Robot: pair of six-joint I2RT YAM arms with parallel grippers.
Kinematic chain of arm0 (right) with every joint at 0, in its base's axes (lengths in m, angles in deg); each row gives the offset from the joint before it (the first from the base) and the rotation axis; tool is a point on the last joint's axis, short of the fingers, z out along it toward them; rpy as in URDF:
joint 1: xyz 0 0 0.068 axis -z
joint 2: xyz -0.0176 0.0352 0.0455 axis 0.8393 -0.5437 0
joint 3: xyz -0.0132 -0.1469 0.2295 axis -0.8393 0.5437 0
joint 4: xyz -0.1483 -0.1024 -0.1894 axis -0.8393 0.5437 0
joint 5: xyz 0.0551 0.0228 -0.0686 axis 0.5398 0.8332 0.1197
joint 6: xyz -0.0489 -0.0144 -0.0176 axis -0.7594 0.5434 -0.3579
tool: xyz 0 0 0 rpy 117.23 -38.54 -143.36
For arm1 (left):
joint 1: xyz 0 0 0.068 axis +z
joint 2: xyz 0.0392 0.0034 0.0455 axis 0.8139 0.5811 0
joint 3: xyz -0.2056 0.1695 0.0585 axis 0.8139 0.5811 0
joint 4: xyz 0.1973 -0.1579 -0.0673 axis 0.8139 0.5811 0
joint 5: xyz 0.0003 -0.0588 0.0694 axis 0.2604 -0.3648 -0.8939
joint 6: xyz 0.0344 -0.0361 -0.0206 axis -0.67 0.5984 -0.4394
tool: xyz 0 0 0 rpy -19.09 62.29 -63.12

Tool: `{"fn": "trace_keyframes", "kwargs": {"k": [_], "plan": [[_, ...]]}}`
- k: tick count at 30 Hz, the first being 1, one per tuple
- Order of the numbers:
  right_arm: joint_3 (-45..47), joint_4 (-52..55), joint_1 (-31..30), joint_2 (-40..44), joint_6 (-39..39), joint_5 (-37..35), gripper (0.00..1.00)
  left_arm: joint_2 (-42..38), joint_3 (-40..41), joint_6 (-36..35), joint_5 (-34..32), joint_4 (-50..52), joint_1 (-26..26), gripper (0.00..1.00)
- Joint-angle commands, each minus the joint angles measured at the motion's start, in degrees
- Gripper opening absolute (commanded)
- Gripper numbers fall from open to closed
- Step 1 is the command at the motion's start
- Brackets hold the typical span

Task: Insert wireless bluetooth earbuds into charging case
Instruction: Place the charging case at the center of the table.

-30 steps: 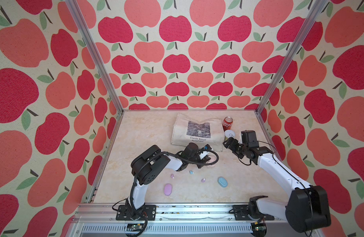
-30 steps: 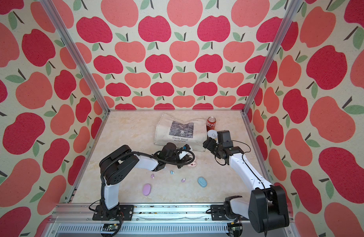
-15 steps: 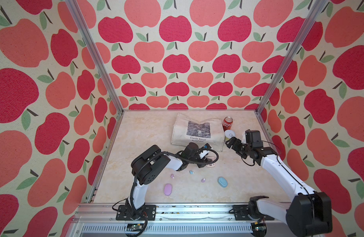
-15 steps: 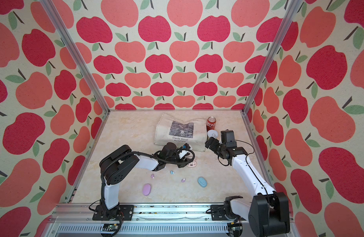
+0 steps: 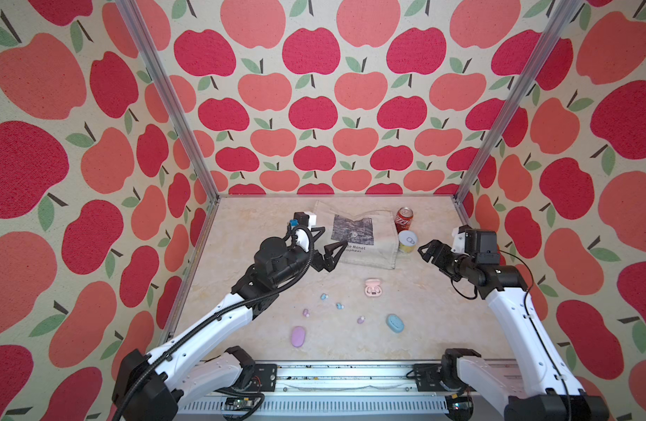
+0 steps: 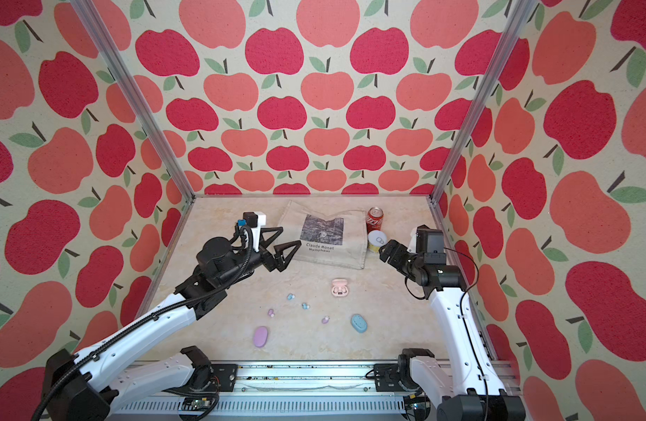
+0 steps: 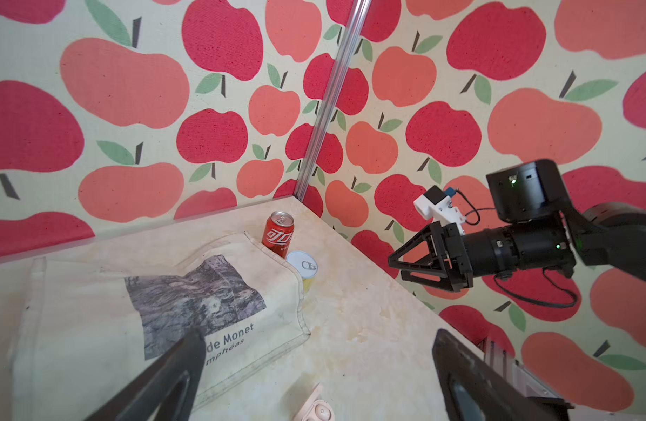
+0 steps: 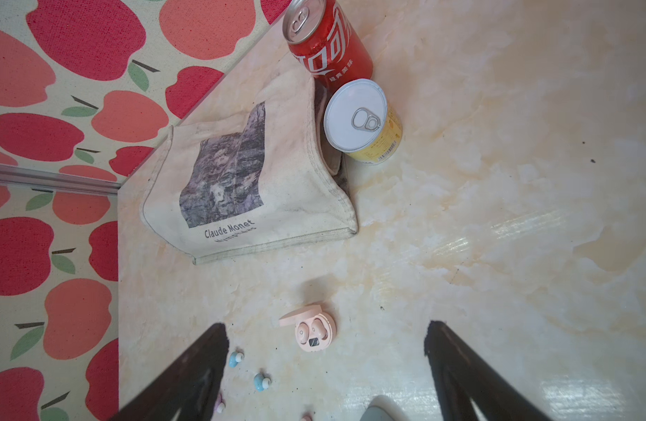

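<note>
The pink charging case (image 5: 373,288) (image 8: 314,330) lies open on the table with two pink earbuds seated in it. Two light blue earbuds (image 5: 324,296) (image 5: 339,305) and two lilac earbuds (image 5: 306,312) (image 5: 360,320) lie loose nearer the front. A closed lilac case (image 5: 298,336) and a closed blue case (image 5: 395,323) lie in front of them. My left gripper (image 5: 335,236) (image 7: 316,333) hangs open and empty, raised above the table, left of and behind the pink case. My right gripper (image 5: 425,248) (image 8: 326,327) is also open and empty, raised on the right.
A cream tote bag (image 5: 358,237) lies flat at the back. Beside it stand a red cola can (image 5: 404,218) and a yellow tin (image 5: 408,242), just ahead of the right gripper. Apple-patterned walls close in the table on three sides.
My left gripper went from shut to wide open and rose up and back from the pink case. My right gripper drew back to the right.
</note>
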Motion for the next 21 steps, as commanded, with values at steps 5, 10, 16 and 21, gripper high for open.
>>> {"fn": "trace_keyframes", "kwargs": {"k": [5, 10, 16, 21], "plan": [[-1.41, 5.26, -7.87, -8.13, -5.63, -1.44, 0.86, -11.29, 10.67, 23.9, 6.07, 17.47, 13.34, 0.99], [-2.74, 5.57, -15.07, -16.76, -5.04, -3.73, 0.87, -7.14, 13.91, 29.68, 12.57, 18.69, 21.44, 0.99], [-4.62, 1.21, -22.66, -25.4, 1.31, -4.71, 0.87, -0.49, 11.58, 27.53, 16.32, 22.4, 23.65, 0.99], [-8.19, 0.5, -25.24, -31.79, 5.78, -5.74, 0.87, 0.18, 10.36, 25.6, 16.34, 24.75, 23.79, 0.99]]}}
